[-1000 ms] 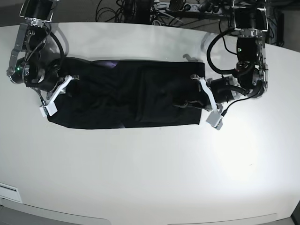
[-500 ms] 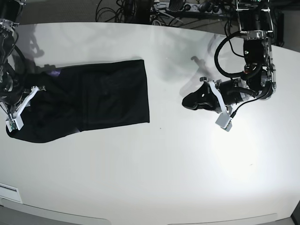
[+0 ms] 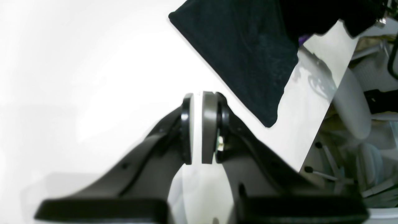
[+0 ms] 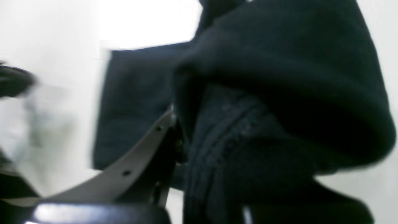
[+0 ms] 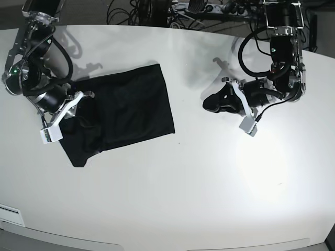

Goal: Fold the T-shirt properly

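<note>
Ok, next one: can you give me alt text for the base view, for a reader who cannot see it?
Overhead view of a white table with a black T-shirt folded into a rough rectangle on the image's left. The right arm's tool grips the shirt's left end. The left arm's tool hovers shut and empty above bare table at right, apart from the shirt.
</note>
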Tool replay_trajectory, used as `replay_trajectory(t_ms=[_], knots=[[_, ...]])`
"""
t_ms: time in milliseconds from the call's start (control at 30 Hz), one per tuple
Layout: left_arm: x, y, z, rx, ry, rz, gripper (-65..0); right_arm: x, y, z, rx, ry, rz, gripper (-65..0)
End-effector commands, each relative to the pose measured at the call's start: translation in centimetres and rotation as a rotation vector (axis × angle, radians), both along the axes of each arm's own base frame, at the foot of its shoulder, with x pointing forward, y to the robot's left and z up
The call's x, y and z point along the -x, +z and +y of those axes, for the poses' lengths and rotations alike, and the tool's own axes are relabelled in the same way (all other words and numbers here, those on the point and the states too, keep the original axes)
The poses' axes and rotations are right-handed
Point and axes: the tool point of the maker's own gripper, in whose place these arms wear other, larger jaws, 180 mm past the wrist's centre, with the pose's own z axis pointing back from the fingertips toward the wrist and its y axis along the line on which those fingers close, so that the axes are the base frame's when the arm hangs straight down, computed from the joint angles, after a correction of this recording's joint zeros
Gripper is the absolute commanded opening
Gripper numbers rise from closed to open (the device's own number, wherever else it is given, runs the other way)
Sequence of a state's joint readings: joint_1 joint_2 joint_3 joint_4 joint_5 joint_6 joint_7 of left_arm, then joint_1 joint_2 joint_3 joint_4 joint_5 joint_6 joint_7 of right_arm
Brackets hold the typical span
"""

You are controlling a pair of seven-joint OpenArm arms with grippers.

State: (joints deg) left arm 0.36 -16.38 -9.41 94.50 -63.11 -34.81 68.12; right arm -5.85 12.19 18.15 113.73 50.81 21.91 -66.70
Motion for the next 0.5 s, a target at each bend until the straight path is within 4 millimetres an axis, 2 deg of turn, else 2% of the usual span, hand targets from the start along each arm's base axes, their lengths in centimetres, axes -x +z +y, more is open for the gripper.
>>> replay_trajectory(t_ms=[0,200,367,467], knots=[[-0.7,1.3,0.1,0.018,0.002,-0.047,-57.9,-0.6,1.5,0.8,-0.038,0.010,-0.061,-65.0],[-0.7,1.1,0.3,0.004,0.004,-0.047,-57.9,-0.4,1.9,5.1,-0.176,0.036,-0.095,-65.0],[-0.7,1.2,0.3,0.007,0.004,-0.047,-57.9,-0.1,1.9,7.1,-0.223,0.057,-0.091,-65.0],[-0.7,1.2,0.3,0.007,0.004,-0.048,-57.9,0.1,1.8,7.6,-0.239,0.060,-0.085,-65.0]])
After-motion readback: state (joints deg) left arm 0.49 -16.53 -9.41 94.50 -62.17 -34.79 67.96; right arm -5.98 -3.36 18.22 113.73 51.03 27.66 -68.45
